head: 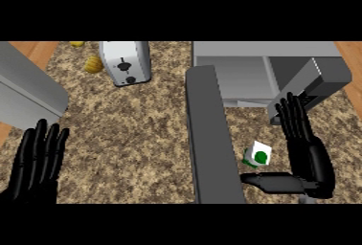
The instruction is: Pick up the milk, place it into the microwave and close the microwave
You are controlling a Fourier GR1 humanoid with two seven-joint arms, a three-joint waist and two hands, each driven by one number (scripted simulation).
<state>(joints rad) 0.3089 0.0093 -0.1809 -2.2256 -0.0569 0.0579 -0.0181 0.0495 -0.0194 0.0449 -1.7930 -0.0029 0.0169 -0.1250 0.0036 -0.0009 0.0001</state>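
We see the milk (258,155), a small white carton with a green mark, standing on the speckled brown worktop (141,139) just right of the microwave door (212,143), which swings out toward us as a long grey slab. The microwave (268,72) sits at the far right of the worktop with its cavity open. Our right hand (309,158) is beside the carton on its right, its fingers (291,117) straight and pointing away from us, its thumb (272,182) stretched out to the left just below the carton; nothing is held, and we cannot tell whether the hand touches the milk. Our left hand (35,162) rests open at the lower left, fingers up. Farther back stands a silver toaster (125,62), with a yellow item (93,64) just left of it and another (77,43) near the far edge.
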